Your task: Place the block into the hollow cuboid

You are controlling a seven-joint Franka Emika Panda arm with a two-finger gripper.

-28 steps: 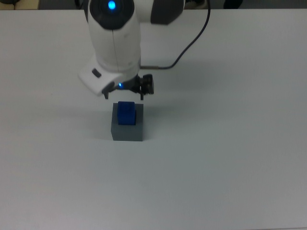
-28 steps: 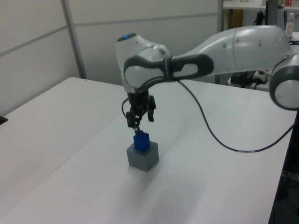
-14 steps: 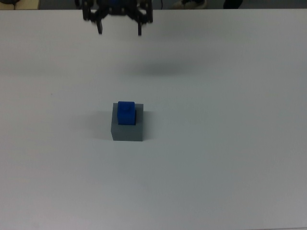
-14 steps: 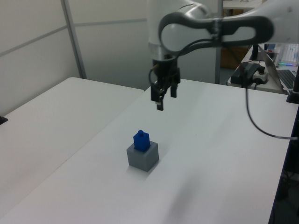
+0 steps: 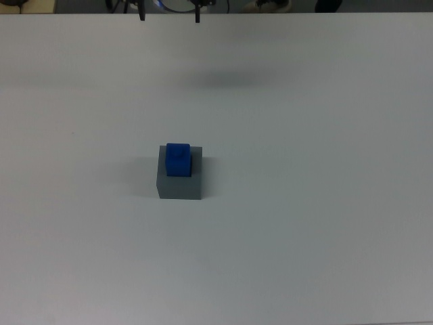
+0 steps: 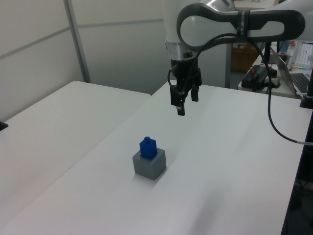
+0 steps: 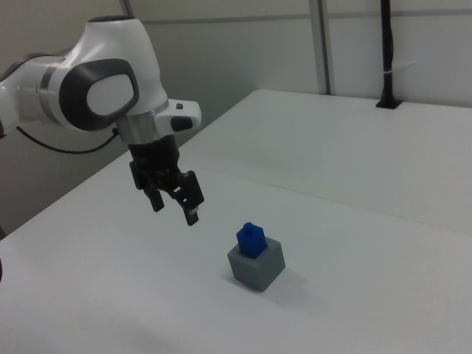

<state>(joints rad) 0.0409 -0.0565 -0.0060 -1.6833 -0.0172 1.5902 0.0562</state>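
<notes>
Sitting in recess of grey hollow cuboid point(image 7: 256, 264) on white worktop point(image 7: 354, 184): blue block point(image 7: 251, 239), top half protruding. Hanging well apart, up and aside: hand point(image 7: 177, 203), fingers spread, gripping nothing (placement looking done). Judging best: retreating upward, avoiding brushing block.

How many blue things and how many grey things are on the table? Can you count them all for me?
Blue: 1, the block
Grey: 1, the hollow cuboid, with the block sitting in its top
Total: 2
</notes>
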